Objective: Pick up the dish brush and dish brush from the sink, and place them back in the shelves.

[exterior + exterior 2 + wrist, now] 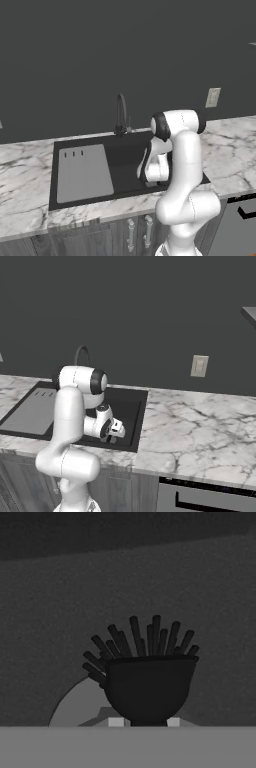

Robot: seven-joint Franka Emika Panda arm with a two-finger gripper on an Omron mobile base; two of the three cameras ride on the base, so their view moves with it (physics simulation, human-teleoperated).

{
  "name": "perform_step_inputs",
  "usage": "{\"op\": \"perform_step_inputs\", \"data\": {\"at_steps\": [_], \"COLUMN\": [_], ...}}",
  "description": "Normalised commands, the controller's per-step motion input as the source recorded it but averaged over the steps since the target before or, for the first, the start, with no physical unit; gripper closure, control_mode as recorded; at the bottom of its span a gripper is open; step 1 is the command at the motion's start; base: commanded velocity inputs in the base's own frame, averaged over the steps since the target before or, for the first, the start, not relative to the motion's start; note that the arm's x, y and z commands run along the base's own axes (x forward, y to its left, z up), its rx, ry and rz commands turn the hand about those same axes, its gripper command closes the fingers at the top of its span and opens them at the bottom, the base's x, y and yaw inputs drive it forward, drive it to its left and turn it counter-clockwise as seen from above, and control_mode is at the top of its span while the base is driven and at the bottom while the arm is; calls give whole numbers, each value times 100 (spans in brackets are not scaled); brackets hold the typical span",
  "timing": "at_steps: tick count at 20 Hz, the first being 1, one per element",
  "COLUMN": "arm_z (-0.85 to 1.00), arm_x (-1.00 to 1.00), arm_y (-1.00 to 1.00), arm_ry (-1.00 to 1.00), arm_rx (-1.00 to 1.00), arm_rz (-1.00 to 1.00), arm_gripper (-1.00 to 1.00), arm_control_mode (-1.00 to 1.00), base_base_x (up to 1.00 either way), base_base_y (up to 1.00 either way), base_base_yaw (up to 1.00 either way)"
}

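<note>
We are reaching down into the wide black rectangular sink (125, 160) set into the white veined marble bench (200, 431), with our white arm folded over the basin's front right part. Our gripper (111, 439) sits low inside the sink, close to its front wall, seen in the right base view just under the white wrist.

In the hand view, a dark dish brush (147, 677) with a rounded cup-shaped head and a fan of stiff dark bristles stands right before us, its narrow base meeting the bottom of the view between two pale finger pads (116, 722). The fingers sit drawn in close on either side of that base, so we read them as closed on the brush. The bristles spread upward and to the left in that view against the dark sink floor.

To the left in the basin lies the pale grey ribbed board insert (82, 172), flat and apart from our hand. The dark arched faucet (121, 116) rises behind the sink at the back edge. A pale wall outlet (199, 365) sits on the dark wall above the bench. At the upper right corner of the right base view, the end of the thin grey stone-look wall shelf (249, 313) juts in, well apart from the sink.
</note>
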Motion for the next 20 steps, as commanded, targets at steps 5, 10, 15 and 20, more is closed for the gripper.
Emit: {"op": "perform_step_inputs", "data": {"at_steps": [5,10,15,20], "arm_z": [28,72,82,83], "arm_x": [3,0,-13,-27], "arm_y": [-31,-13,-10,-2], "arm_ry": [-3,-10,-10,-7], "arm_rx": [0,0,0,0], "arm_rz": [2,1,1,0], "arm_gripper": [100,100,100,100], "arm_control_mode": [-100,-100,-100,-100], "base_base_x": [0,0,0,0], "base_base_y": [0,0,0,0], "base_base_yaw": [0,0,0,0]}}
